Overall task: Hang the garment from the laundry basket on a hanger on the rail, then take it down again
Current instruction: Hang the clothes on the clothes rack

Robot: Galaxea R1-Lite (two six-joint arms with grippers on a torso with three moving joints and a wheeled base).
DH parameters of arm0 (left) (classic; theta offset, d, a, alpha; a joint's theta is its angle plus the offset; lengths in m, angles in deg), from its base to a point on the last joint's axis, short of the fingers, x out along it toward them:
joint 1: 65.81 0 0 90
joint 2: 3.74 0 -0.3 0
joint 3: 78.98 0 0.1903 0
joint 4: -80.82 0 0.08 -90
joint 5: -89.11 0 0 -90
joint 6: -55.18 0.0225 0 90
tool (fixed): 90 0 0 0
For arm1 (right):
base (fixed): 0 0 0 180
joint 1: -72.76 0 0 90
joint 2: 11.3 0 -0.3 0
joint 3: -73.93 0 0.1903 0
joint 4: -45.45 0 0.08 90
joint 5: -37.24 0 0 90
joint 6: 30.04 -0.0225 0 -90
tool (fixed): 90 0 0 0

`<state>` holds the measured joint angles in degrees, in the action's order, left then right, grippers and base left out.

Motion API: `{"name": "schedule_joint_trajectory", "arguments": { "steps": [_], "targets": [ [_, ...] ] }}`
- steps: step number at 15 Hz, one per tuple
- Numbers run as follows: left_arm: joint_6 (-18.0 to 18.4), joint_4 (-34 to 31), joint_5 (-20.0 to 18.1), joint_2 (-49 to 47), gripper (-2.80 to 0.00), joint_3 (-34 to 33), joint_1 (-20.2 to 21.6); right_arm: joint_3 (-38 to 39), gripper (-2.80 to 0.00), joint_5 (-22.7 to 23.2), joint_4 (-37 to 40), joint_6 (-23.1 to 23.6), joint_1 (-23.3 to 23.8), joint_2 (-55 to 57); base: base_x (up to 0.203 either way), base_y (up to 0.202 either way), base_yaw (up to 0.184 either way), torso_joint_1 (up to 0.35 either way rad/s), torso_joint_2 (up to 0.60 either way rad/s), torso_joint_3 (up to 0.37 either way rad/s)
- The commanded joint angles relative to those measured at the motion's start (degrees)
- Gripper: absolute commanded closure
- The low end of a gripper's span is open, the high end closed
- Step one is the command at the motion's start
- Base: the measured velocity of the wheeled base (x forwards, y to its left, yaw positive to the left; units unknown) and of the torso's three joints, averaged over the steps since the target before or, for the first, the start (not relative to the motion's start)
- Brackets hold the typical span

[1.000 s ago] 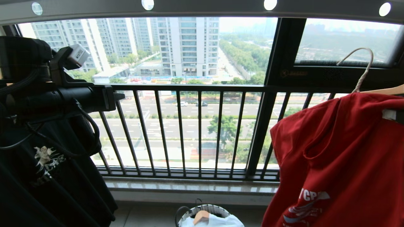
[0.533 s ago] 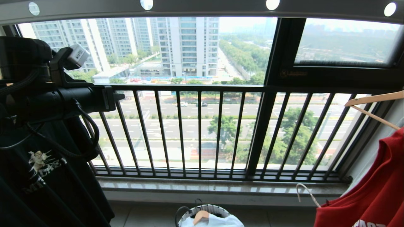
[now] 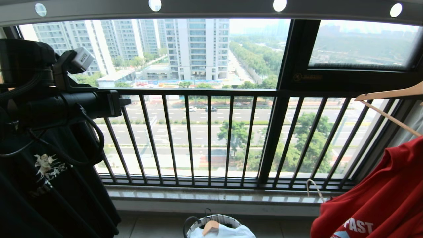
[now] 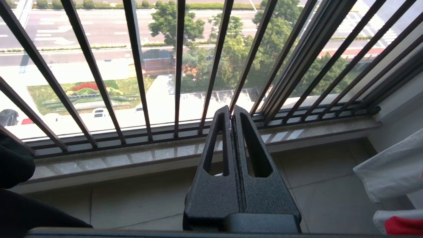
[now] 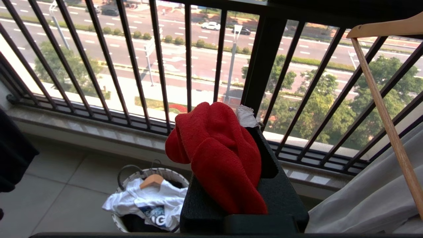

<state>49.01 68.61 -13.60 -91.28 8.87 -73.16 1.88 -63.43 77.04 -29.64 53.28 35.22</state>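
Right end effector [image 5: 246, 132] clamped on garment [image 3: 380, 195], lower right; lower steadily toward basket [image 3: 214, 219], keeping hanger [image 3: 314, 190] clear.

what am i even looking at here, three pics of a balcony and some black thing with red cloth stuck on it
It is a two-armed robot doing laundry. The wide picture comes from its head: the rail overhead, the laundry basket on the floor below, a black T-shirt at the left. The other two come from cameras on its wrists. The left gripper is shut and empty. The right gripper is shut on the garment, a red T-shirt on its white wire hanger, beside a wooden hanger.
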Motion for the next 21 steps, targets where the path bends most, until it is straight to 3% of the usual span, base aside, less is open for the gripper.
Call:
{"name": "schedule_joint_trajectory", "arguments": {
  "steps": [1,4,6,8,9,10,12,15,19,21],
  "targets": [
    [-0.07,-0.03,-0.15,-0.11,0.00,0.02,-0.03,-0.04,0.00,0.80,0.03,0.04,-0.03,0.15,0.000,0.000,0.000,0.000,0.00,0.000],
    [-0.12,-0.71,-1.69,-0.30,0.00,0.02,-0.25,-0.54,0.00,1.97,0.03,0.21,-0.03,0.94,0.000,0.000,0.000,0.000,0.00,0.000],
    [-0.88,-5.41,-4.69,0.02,0.00,1.08,-1.44,-0.98,0.00,2.93,0.03,1.00,-0.03,1.64,0.000,0.000,0.000,0.000,0.00,0.000],
    [-9.19,-14.21,-9.18,-0.12,0.00,6.05,-4.69,-1.07,0.00,3.50,-0.34,1.82,-0.07,2.17,0.000,0.000,0.000,0.000,0.00,0.000],
    [-12.74,-18.14,-13.66,-0.55,0.00,7.89,-6.98,-1.07,0.00,3.81,-0.93,2.01,-0.12,2.51,0.000,0.000,0.000,0.000,0.00,0.000],
    [-14.18,-20.16,-16.83,-1.26,0.00,8.54,-8.77,-1.07,0.00,4.40,-1.72,2.13,-0.18,3.13,0.000,0.000,0.000,0.000,0.00,0.000],
    [-16.27,-21.15,-18.07,-3.37,0.00,8.38,-13.51,-1.07,0.00,5.79,-3.05,2.20,-0.26,4.49,0.000,0.000,0.000,0.000,0.00,0.000],
    [-23.17,-20.45,-18.91,-7.90,0.00,7.64,-19.68,-1.07,0.00,8.42,-4.41,2.23,-0.54,6.22,0.000,0.000,0.000,0.000,0.00,0.000],
    [-33.05,-5.15,-25.12,-10.51,0.00,2.08,-20.34,-0.98,0.00,10.86,-8.11,2.08,-1.15,11.70,0.000,0.000,0.000,0.000,0.00,0.000],
    [-34.64,-2.37,-25.41,-13.28,0.00,1.84,-20.34,-1.03,0.00,11.06,-11.95,2.09,-2.79,15.91,0.000,0.000,0.000,0.000,0.00,0.000]
  ]
}}
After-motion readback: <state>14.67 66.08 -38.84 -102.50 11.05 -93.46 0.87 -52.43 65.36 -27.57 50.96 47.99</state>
